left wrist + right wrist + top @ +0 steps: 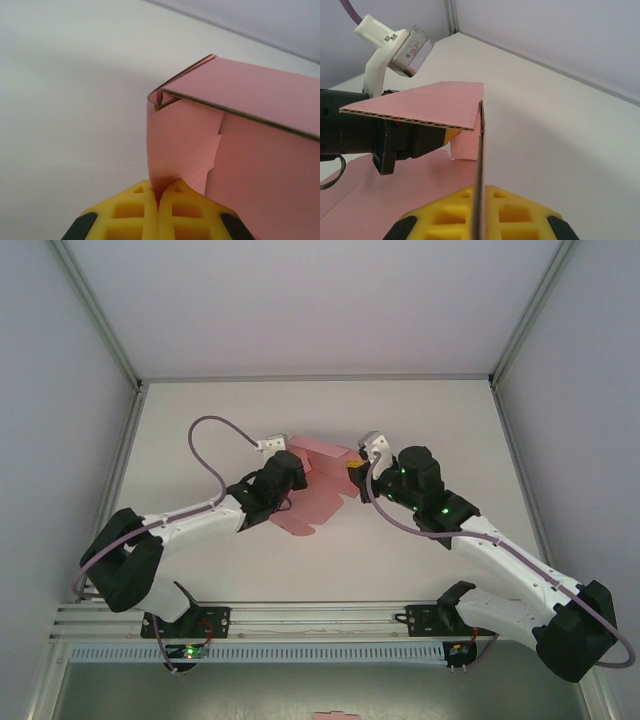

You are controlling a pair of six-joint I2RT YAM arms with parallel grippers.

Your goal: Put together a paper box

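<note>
A purple cable (203, 436) loops above the left arm (190, 518), and another trails along the right arm (510, 560). A small pink scrap (335, 716) lies at the very bottom of the overhead view, well apart from the work.

From the right wrist, the left arm's black body and its small silver camera (409, 47) sit just behind a raised pink panel, blocking sight of what lies beyond it.

The paper box (318, 485), half folded, sits mid-table between the two arms, with some panels upright and a flat part spread on the surface towards the near side.

Both arms reach inward and forward, elbows out, wrists meeting over the card. The left gripper (159, 194) is closed, its yellow fingers (135, 210) pinching the bottom of an upright pink flap. The right gripper (480, 197) is likewise clamped on a thin card edge, seen end-on.

The table (420, 420) is plain white and matte. Pale grey walls (60, 420) enclose it on three sides, with metal posts (95, 315) at the corners and a slotted metal rail (320, 615) carrying the arm bases at the near edge.
</note>
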